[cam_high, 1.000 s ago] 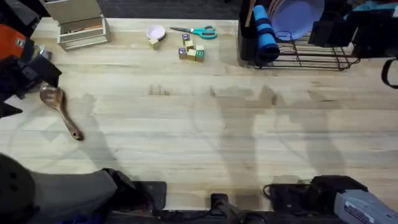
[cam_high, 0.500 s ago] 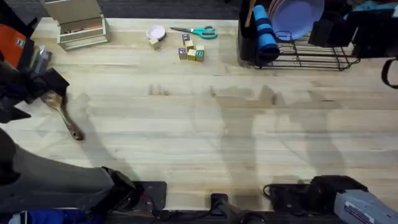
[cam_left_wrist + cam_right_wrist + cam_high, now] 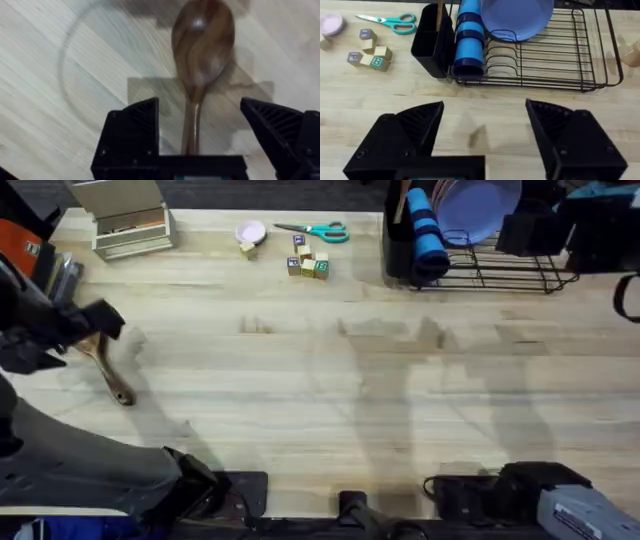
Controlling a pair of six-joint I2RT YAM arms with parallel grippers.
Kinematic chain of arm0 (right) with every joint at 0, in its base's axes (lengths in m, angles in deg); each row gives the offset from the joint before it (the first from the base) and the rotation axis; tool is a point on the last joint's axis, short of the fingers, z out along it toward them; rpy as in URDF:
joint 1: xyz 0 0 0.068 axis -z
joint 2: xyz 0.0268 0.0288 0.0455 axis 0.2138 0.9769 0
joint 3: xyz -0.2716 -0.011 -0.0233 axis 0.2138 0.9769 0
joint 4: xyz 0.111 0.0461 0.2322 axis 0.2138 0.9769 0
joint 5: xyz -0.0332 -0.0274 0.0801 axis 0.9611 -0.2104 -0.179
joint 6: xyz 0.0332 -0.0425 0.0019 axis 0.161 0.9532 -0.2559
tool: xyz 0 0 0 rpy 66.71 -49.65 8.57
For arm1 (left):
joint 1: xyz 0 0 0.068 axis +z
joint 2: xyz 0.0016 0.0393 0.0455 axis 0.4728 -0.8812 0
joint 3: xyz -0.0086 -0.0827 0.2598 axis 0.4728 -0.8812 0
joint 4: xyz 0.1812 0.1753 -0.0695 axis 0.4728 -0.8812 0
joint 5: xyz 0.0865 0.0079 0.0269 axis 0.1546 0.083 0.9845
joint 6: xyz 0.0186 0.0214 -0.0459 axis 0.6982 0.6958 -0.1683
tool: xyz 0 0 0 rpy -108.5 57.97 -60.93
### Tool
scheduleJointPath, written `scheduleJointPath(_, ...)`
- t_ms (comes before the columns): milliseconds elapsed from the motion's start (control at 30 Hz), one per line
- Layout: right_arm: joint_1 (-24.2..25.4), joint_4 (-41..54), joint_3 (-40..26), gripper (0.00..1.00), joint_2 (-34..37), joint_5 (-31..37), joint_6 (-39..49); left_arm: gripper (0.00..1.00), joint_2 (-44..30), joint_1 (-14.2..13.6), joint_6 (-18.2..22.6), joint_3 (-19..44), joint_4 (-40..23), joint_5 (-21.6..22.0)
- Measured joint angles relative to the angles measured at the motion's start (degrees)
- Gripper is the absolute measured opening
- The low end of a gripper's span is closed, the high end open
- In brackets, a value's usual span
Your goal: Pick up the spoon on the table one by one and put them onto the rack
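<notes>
Hovering over the far left edge of the pale butcher-block wooden table point(image 3: 330, 380), the left gripper point(image 3: 200, 130) has its black fingers spread wide, one on each side of the handle of the brown wooden spoon point(image 3: 200, 55). The fingers grasp nothing; the handle runs up the gap between them without touching either one. The spoon lies flat on the planks, its round glossy bowl pointing away from the gripper. From overhead, the spoon point(image 3: 108, 375) is partly covered by the dark left arm, with its slim handle angling toward the near edge of the table.

The right gripper point(image 3: 485, 135) also stands wide open and holds nothing, poised above bare tabletop just in front of the black wire dish rack point(image 3: 555, 65). The rack sits at the far right of the table and carries a black utensil caddy point(image 3: 432, 42), a blue cup stack point(image 3: 469, 40) and a lilac plate point(image 3: 520, 17). Teal-handled scissors point(image 3: 320, 230) and small wooden blocks point(image 3: 308, 262) lie along the far edge, well apart from the spoon.
</notes>
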Motion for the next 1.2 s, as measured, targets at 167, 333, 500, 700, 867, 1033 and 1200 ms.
scheduleJointPath(167,0.0,0.0,0.0,0.993,0.02,0.0,0.0,0.993,0.52,0.08,0.13,-5.97,4.74,-0.81)
scheduleJointPath(333,0.0,0.02,0.0,0.993,0.0,0.0,0.0,0.911,1.6,0.26,0.11,-8.23,7.45,-1.75)
scheduleJointPath(500,0.0,0.01,0.0,0.993,0.0,0.0,0.0,0.546,1.68,-0.06,0.17,-8.67,8.19,-3.73)
scheduleJointPath(700,0.0,0.02,0.0,0.993,0.01,0.0,0.0,0.115,1.68,-0.11,0.15,-8.71,8.54,-3.68)
scheduleJointPath(867,0.0,0.04,0.0,0.993,0.02,0.0,0.02,0.053,1.7,-0.11,0.31,-8.71,9.02,-4.02)
scheduleJointPath(1033,0.0,0.02,0.0,0.993,0.01,0.0,0.02,0.048,2.09,-0.47,0.32,-8.92,9.16,-3.68)
scheduleJointPath(1200,0.0,0.02,0.0,0.993,0.0,0.0,0.02,0.042,8.3,-5.42,0.37,-11.2,8.65,-1.54)
